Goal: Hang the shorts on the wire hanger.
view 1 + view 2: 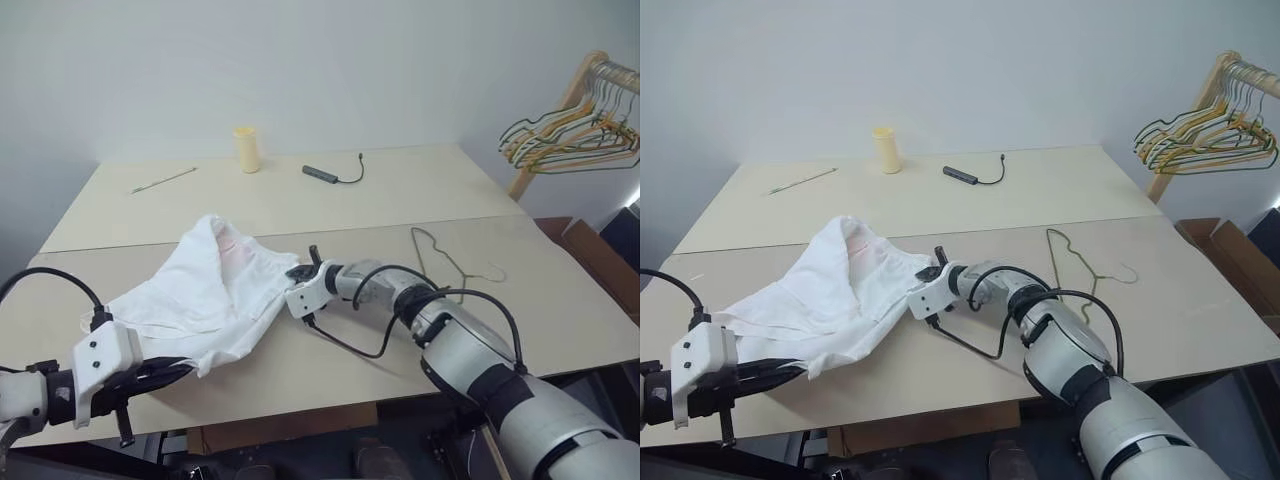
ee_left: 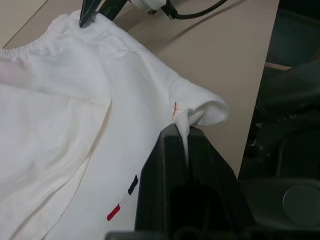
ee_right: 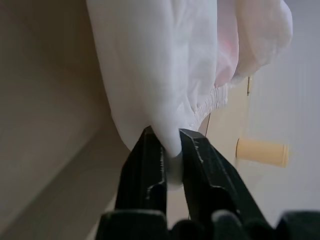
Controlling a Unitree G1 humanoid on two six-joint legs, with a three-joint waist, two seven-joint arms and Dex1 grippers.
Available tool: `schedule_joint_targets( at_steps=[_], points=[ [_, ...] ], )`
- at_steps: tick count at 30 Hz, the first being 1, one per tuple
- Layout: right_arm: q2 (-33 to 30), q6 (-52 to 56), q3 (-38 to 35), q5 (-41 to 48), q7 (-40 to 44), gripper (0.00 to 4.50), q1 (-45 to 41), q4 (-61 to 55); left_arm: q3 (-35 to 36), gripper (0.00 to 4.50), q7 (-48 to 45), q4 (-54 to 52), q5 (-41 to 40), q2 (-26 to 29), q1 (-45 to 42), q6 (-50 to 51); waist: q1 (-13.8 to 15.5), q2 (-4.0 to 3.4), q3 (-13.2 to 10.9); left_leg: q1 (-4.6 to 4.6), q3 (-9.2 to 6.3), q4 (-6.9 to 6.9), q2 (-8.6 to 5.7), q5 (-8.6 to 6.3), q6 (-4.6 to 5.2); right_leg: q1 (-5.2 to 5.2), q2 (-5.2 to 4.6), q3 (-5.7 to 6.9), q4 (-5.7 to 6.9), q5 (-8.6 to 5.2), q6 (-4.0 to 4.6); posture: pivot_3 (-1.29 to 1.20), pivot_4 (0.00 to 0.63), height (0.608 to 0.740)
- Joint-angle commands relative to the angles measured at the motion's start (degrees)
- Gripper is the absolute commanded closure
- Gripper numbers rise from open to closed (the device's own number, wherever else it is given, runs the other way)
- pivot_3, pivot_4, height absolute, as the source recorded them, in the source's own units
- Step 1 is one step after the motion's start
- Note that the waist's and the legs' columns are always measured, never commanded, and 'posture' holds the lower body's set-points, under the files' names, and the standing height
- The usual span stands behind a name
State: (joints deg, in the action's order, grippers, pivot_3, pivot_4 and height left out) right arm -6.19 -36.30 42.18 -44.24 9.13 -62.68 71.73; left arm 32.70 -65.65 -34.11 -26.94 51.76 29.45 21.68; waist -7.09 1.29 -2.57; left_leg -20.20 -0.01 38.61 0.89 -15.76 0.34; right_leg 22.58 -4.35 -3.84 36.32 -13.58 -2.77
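Observation:
The white shorts [image 1: 205, 295] lie spread on the beige table [image 1: 400, 200], left of centre, with the gathered waistband toward the middle. My left gripper [image 2: 186, 131] is shut on a pinched fold at a hem corner near the table's front left edge; it also shows from the head as the left gripper [image 1: 180, 368]. My right gripper [image 3: 170, 140] is closing on the waistband edge, seen from above as the right gripper [image 1: 300, 272]. The wire hanger [image 1: 445, 254] lies flat on the table to the right of my right forearm, apart from the shorts.
A yellow cup [image 1: 246, 149], a black adapter with a cable [image 1: 325, 174] and a thin stick [image 1: 163, 180] sit at the back of the table. A wooden rack with bunched coloured hangers [image 1: 575, 130] stands at the far right, above a cardboard box [image 1: 595, 255].

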Motion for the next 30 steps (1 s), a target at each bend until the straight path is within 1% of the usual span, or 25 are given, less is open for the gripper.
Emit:
schedule_joint_targets(
  at_steps=[1, 5, 10, 14, 16, 20, 22, 24, 25, 28, 29, 30],
  points=[
    [-0.7, 2.5, -1.6, 0.5, -1.0, 4.46, -2.4, 0.4, -1.3, 4.50, 1.5, 1.7, 2.1, 0.9, -2.5, -1.0, 0.1, -0.02, 0.0, 0.00, -0.01, 0.00, 0.00, 0.00, 0.00, 0.00, 0.00, 0.00, 0.01, 0.00, 0.00, 0.02, 0.000, 0.740],
    [-4.0, 5.2, -1.8, -0.1, -1.9, 4.46, -2.3, -0.6, -8.5, 4.50, 4.0, 8.3, 7.4, 1.0, -9.4, -4.4, 0.1, -0.05, 0.0, 0.01, -0.04, 0.00, -0.05, 0.01, -0.02, -0.04, -0.02, 0.03, 0.00, 0.00, 0.00, -0.02, 0.000, 0.740],
    [-12.6, 8.6, -4.9, 1.4, -0.7, 4.46, 0.5, -6.2, -21.0, 4.50, 6.2, 18.4, 13.7, -0.3, -24.9, -9.4, -0.3, -0.04, 0.0, -0.05, -0.08, 0.01, -0.07, 0.04, -0.06, -0.04, -0.05, 0.09, -0.07, 0.01, -0.02, -0.09, 0.000, 0.740],
    [-21.4, 12.9, -8.9, 3.2, 3.2, 4.46, 6.3, -15.9, -31.4, 4.50, 6.7, 28.9, 20.0, -3.3, -39.7, -15.4, -0.7, 0.01, 0.0, -0.08, -0.11, 0.01, -0.09, 0.03, -0.06, -0.11, -0.07, 0.12, -0.13, 0.05, -0.06, -0.13, 0.000, 0.740],
    [-24.8, 15.9, -11.2, 4.4, 6.1, 4.46, 10.2, -22.8, -34.5, 4.50, 6.0, 33.3, 22.0, -4.3, -44.6, -18.6, -1.7, 0.03, 0.0, -0.11, -0.11, 0.01, -0.09, 0.03, -0.06, -0.14, -0.08, 0.11, -0.19, 0.07, -0.09, -0.15, 0.000, 0.740],
    [-31.6, 22.9, -16.7, 8.7, 17.1, 4.46, 22.5, -44.6, -37.4, 4.50, 1.9, 38.9, 21.3, -4.5, -50.7, -23.2, -4.0, 0.03, 0.0, -0.22, -0.11, 0.01, -0.07, -0.07, -0.02, -0.09, -0.08, 0.02, -0.23, 0.06, -0.17, -0.18, 0.000, 0.740],
    [-34.4, 27.0, -18.8, 10.4, 23.2, 4.46, 29.2, -57.4, -37.4, 4.50, 0.5, 40.8, 21.1, -3.4, -51.9, -25.1, -5.1, 0.03, 0.0, -0.24, -0.11, 0.02, -0.06, -0.12, 0.03, -0.06, -0.07, -0.03, -0.22, 0.03, -0.23, -0.19, 0.000, 0.740],
    [-35.4, 32.5, -20.2, 12.4, 29.8, 4.46, 34.6, -69.4, -36.5, 4.50, -0.9, 42.5, 21.1, -1.5, -51.8, -27.1, -6.1, 0.03, 0.0, -0.21, -0.10, 0.02, -0.04, -0.17, 0.07, -0.04, -0.03, -0.08, -0.21, 0.00, -0.26, -0.19, 0.000, 0.740],
    [-35.6, 34.6, -20.4, 13.0, 32.5, 4.46, 36.4, -73.9, -36.1, 4.50, -1.5, 43.2, 21.0, -0.6, -51.6, -27.8, -6.5, 0.03, 0.0, -0.21, -0.09, 0.04, -0.04, -0.17, 0.07, -0.04, -0.04, -0.10, -0.19, 0.00, -0.26, -0.19, 0.000, 0.740],
    [-36.7, 40.4, -18.9, 17.1, 44.3, 4.46, 39.8, -87.5, -34.2, 4.50, -4.1, 44.7, 19.8, 3.6, -49.4, -28.6, -7.2, 0.03, 0.0, -0.11, -0.07, 0.16, -0.01, -0.17, 0.07, -0.11, 0.00, -0.12, -0.09, -0.03, -0.33, -0.19, 0.000, 0.740],
    [-36.5, 43.0, -18.5, 17.9, 47.4, 4.46, 39.9, -90.7, -33.9, 4.50, -5.1, 45.1, 19.6, 5.1, -48.6, -29.1, -7.3, 0.03, 0.0, -0.08, -0.06, 0.21, 0.03, -0.16, 0.07, -0.13, 0.02, -0.12, -0.07, -0.25, -0.70, -0.19, 0.000, 0.740],
    [-36.8, 44.3, -17.6, 18.1, 50.4, 4.46, 39.7, -93.3, -33.5, 4.50, -6.4, 45.2, 19.2, 6.9, -47.5, -29.1, -7.3, 0.03, 0.0, -0.01, -0.07, 0.22, 0.04, -0.16, 0.07, -0.22, 0.04, -0.11, -0.09, -0.26, -0.72, -0.17, 0.000, 0.740]
  ],
)
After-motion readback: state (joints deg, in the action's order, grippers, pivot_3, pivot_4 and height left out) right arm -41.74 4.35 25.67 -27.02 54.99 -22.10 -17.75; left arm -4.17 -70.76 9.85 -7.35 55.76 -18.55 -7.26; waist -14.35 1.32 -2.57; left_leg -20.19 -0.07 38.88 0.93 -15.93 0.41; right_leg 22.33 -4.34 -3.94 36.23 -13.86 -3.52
